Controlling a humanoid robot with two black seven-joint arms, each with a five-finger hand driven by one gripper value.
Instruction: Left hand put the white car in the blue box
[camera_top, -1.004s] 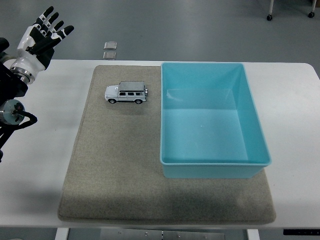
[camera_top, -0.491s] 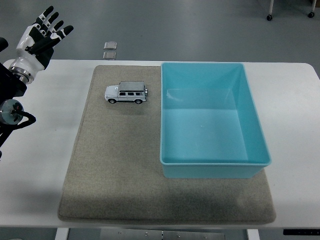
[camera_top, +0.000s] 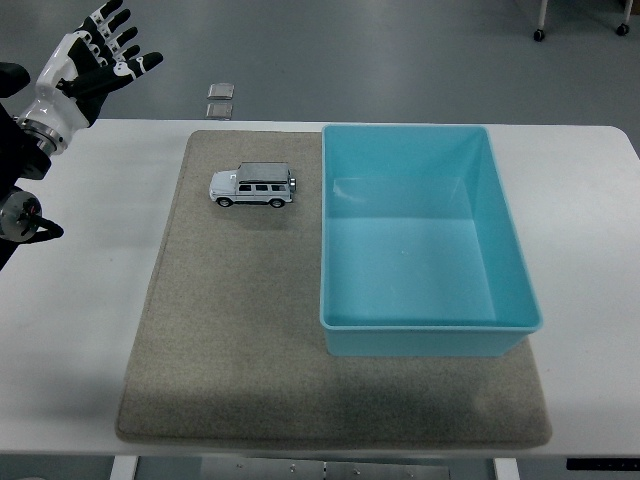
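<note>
The left hand (camera_top: 95, 55) hangs over the table's far left corner, fingers spread, holding nothing. The car (camera_top: 253, 185) lies to its right and nearer, on the mat (camera_top: 230, 330), long axis left-right, just left of the box (camera_top: 430, 340).

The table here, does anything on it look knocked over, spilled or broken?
Nothing stands out. The white car sits upright on the grey mat, beside the blue box, which lies square and holds nothing. The left hand is raised at the far left corner, fingers spread.
</note>
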